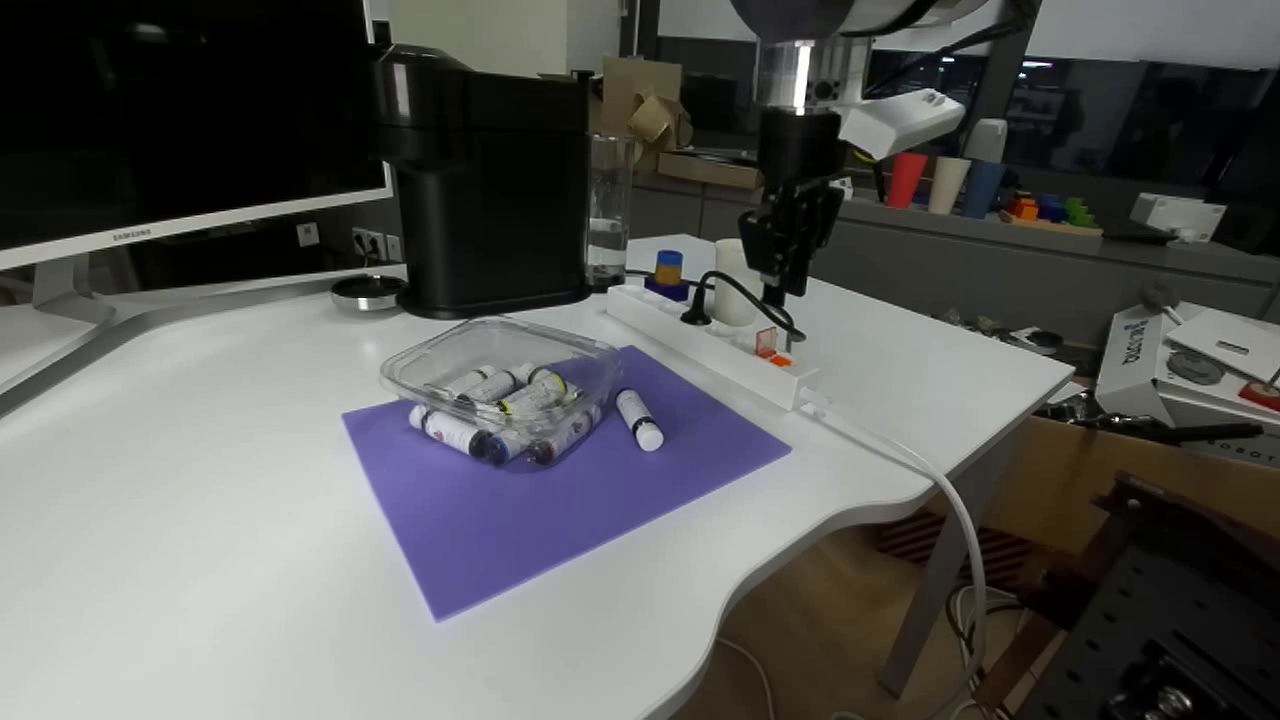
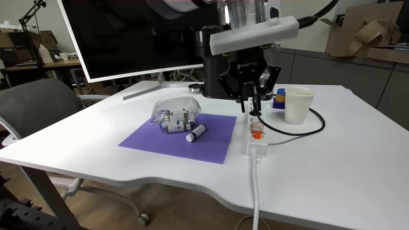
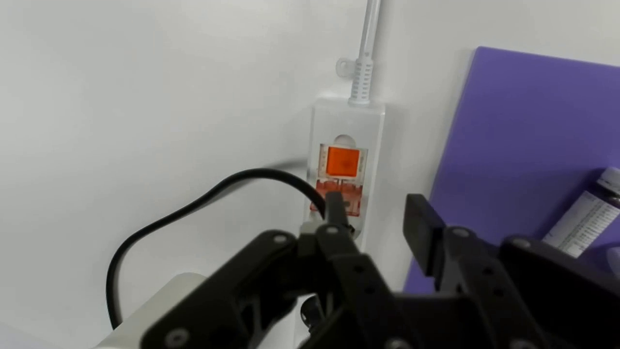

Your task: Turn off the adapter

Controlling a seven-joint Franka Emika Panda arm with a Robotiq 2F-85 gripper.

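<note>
A Robotiq gripper (image 3: pixel 378 211) hangs pointing down above a white desk (image 1: pixel 230 540); in the wrist view its two black fingers (image 3: pixel 421 225) reach up from the bottom edge and stand apart, the desk showing in the gap between their tips. The white power strip (image 1: pixel 705 352) lies on the desk below them, right of centre in both exterior views and running up the middle of the wrist view. Near its end sits an orange switch (image 3: pixel 343 161), close to the centre of the wrist view, with a see-through red cover (image 3: pixel 352 191) flipped up beside it. One fingertip overlaps the cover and a black cable (image 3: pixel 256 173) there; whether it touches either cannot be told. The cable loops from a plug (image 1: pixel 697 312) in the strip, and a white cord (image 3: pixel 369 34) runs from the switch end to the top of the wrist view. In both exterior views, a purple mat (image 1: pixel 560 520) left of the strip bears a clear plastic tub (image 1: pixel 480 345) of small labelled bottles (image 1: pixel 450 430), with one bottle (image 1: pixel 638 418) lying outside it. A paper cup (image 2: pixel 298 105) stands right of the strip in an exterior view.
</note>
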